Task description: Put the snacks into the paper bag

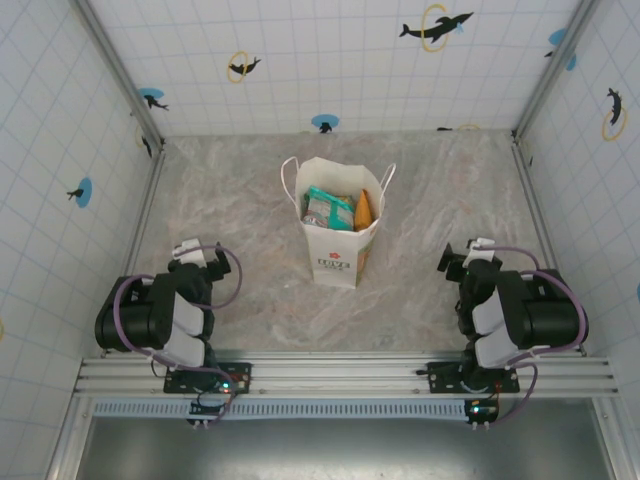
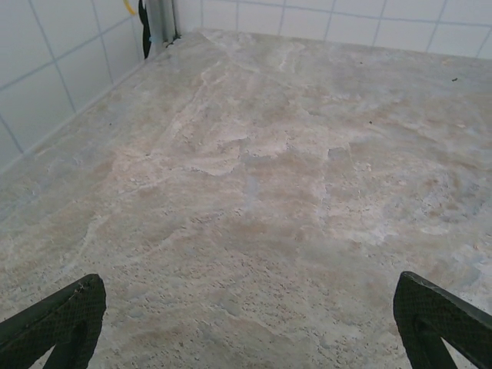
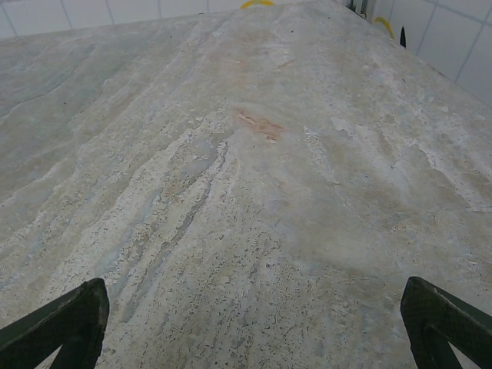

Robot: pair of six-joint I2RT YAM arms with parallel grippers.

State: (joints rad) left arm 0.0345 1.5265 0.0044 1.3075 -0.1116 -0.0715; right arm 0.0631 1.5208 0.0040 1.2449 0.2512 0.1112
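In the top view, the bag (image 1: 335,240) stands upright near the middle of the table (image 1: 250,190), a little toward the back wall. It is white and tall, and its mouth is open. Two thin handles (image 1: 291,175) rise from the rim, and a small red logo (image 1: 333,263) with dark letters under it is on the near side. The snacks (image 1: 342,212) lie inside the bag: a teal packet (image 1: 328,207) with white print is on top, and an orange packet (image 1: 364,210) stands at its right, against the wall of the bag. The left gripper (image 1: 195,252) and the right gripper (image 1: 462,258) rest low near their bases, one on each side, both well apart from the bag. Tiled walls (image 1: 60,150) with dolphin stickers (image 1: 436,25) close the table on three sides, and a metal rail (image 1: 340,375) runs along the near edge.

In the left wrist view, the dark fingers (image 2: 65,323) are far apart and hold nothing. Marble lies between them, and the tiled wall is at the left.

In the right wrist view, the fingers (image 3: 73,327) are also spread wide with nothing between them. A small reddish mark (image 3: 257,123) is on the marble ahead.
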